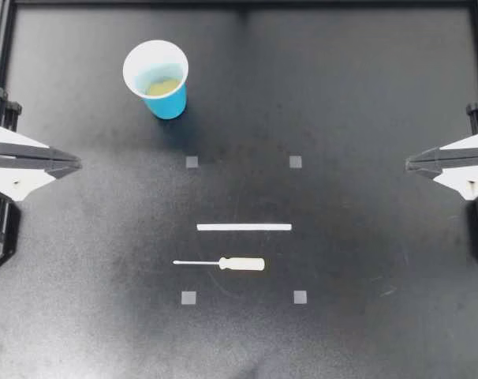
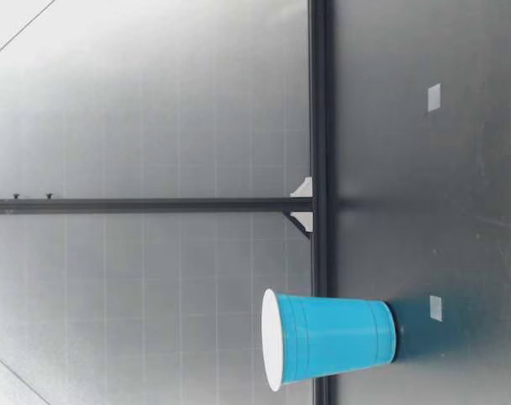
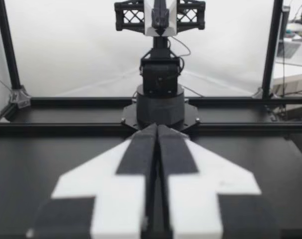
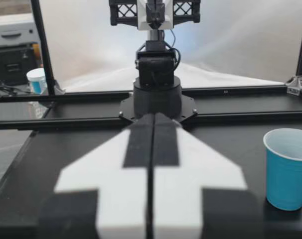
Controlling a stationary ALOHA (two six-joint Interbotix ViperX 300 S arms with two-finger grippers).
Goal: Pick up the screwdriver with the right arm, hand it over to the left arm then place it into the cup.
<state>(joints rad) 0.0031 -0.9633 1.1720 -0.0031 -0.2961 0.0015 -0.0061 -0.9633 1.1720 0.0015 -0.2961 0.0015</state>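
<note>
Progress: nothing's been done yet
Cream-handled thin-shafted screwdriver point(image 1: 227, 263): not picked up
Blue plastic cup point(image 1: 156, 79): no tool dropped in
Left gripper point(image 1: 75, 165): clenched, empty
Right gripper point(image 1: 410, 164): clenched, empty

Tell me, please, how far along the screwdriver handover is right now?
Nothing looks done: the screwdriver lies flat on the table, untouched. Nothing is in hand: my left end effector and right end effector sit shut and empty at the table's sides. Left to do: the pickup, the handover and the drop into the upright blue cup.
</note>
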